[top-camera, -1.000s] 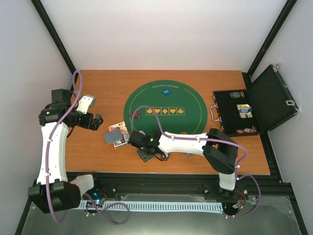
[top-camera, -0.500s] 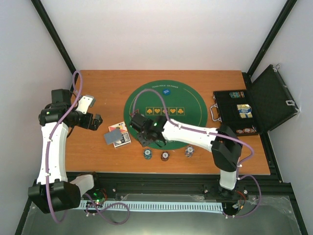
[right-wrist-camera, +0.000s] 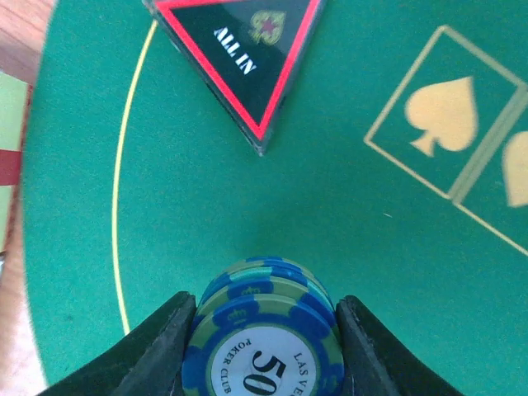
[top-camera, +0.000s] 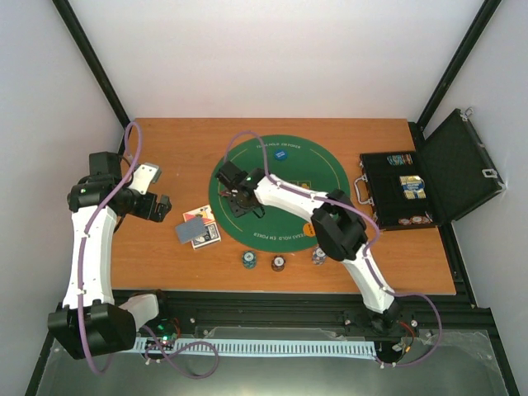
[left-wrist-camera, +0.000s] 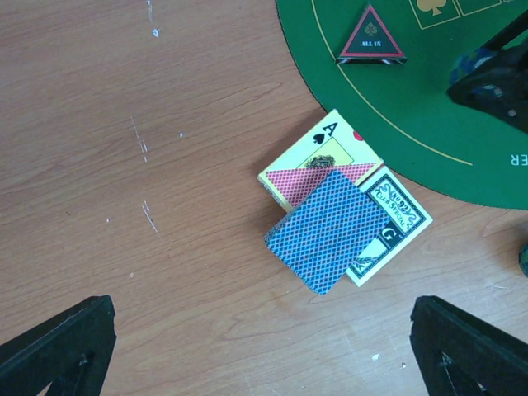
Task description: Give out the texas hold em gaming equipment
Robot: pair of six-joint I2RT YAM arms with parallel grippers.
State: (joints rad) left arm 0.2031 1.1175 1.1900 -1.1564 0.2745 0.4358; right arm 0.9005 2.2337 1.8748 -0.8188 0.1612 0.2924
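the step in hand looks like placing chips for the seat on the left side of the layout: the right hand is clenched on a blue chip stack, fingers pressed to both sides of it, and hangs low over the left part of the green mat, just short of the red-black all-in marker. the next move, as i judge it, is to lower the stack flat onto the felt, release and lift straight up so the chips do not topple. the marker's point lies close ahead of the stack, so the set-down wants the bare green between marker and yellow border line, not further forward. the spade box sits off to the right and is best left uncovered. the left hand is released wide and hovers over the bare wood of the tabletop, with the playing cards lying below it just off the mat's edge, a blue-backed card on top of face-up ones. three chip stacks stand in a row near the tabletop's front edge, apart from each other; the right arm passes above them, so a low withdrawal risks brushing them. a blue disc rests at the mat's far side. the black case lies open at the right, well apart. open room is ample on the wood at far left.
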